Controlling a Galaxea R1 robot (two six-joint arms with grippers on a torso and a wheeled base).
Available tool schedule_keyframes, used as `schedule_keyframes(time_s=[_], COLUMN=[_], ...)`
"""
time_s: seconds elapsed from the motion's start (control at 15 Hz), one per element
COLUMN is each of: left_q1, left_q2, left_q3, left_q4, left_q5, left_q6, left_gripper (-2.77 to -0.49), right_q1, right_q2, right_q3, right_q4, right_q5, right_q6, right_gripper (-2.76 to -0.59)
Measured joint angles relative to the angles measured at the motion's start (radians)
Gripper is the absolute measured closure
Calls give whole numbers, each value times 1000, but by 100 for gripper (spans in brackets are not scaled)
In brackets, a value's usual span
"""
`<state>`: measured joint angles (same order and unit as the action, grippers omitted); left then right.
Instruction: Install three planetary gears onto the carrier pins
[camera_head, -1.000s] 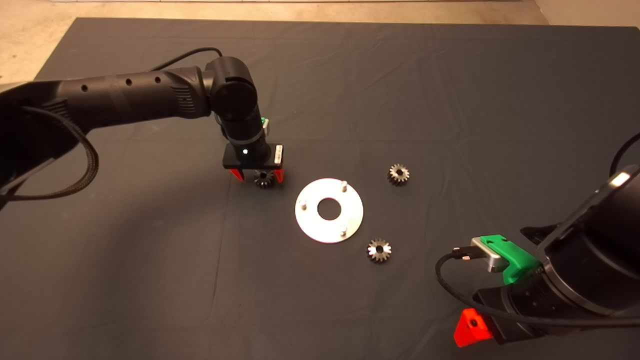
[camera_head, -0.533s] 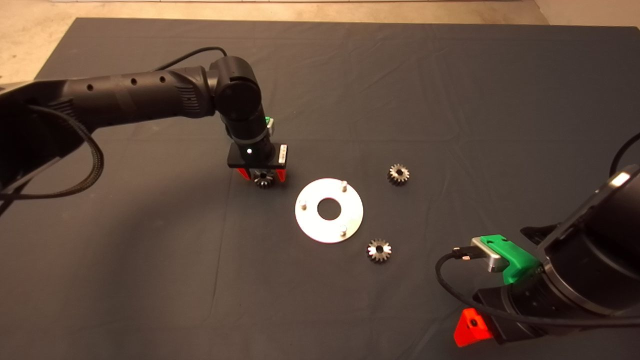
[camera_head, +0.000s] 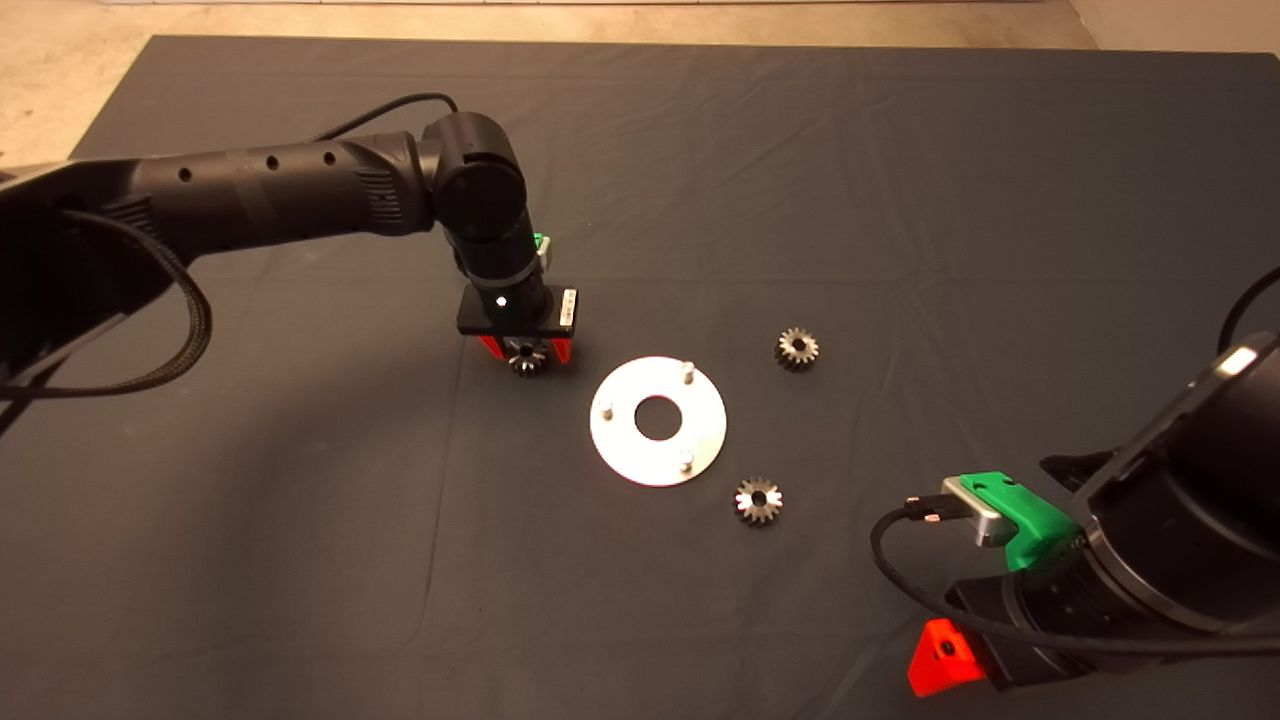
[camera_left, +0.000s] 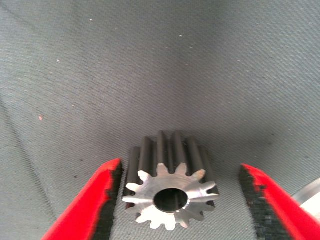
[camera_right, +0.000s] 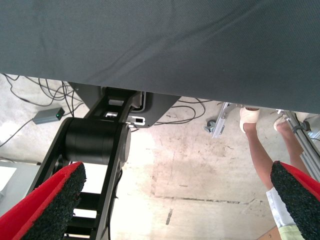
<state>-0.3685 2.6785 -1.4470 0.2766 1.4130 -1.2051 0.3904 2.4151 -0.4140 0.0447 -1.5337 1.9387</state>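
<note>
Left gripper (camera_head: 525, 352) hangs low over the mat (camera_head: 300, 560), its red fingers (camera_left: 95, 200) spread either side of one gear (camera_left: 170, 192), gaps showing on both sides. Just right lies the disc (camera_head: 612, 440) with its three bare pins (camera_head: 688, 371). Two more gears (camera_head: 797, 349) rest on the mat beside it. Right gripper (camera_right: 170, 210) waits lower right, fingers wide apart and empty, a person's leg (camera_right: 262, 160) beyond.
</note>
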Motion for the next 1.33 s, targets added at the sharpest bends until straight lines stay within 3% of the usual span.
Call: schedule_keyframes(time_s=[0.4, 0.53, 1.27, 1.33], left_q1=[0, 0, 0, 0], left_q2=[0, 0, 3, 3], left_q3=[-1, -17, -24, -24], left_q4=[-16, -22, -26, -26], left_q5=[14, 44, 41, 34], left_q6=[0, 0, 14, 14], left_gripper=[-151, -137, -136, -124], right_q1=[0, 0, 0, 0], right_q2=[0, 0, 0, 1], right_q3=[0, 0, 0, 0], right_q4=[0, 0, 0, 0], right_q5=[0, 0, 0, 0], right_q6=[0, 0, 0, 0], right_gripper=[-275, -275, -275, -275])
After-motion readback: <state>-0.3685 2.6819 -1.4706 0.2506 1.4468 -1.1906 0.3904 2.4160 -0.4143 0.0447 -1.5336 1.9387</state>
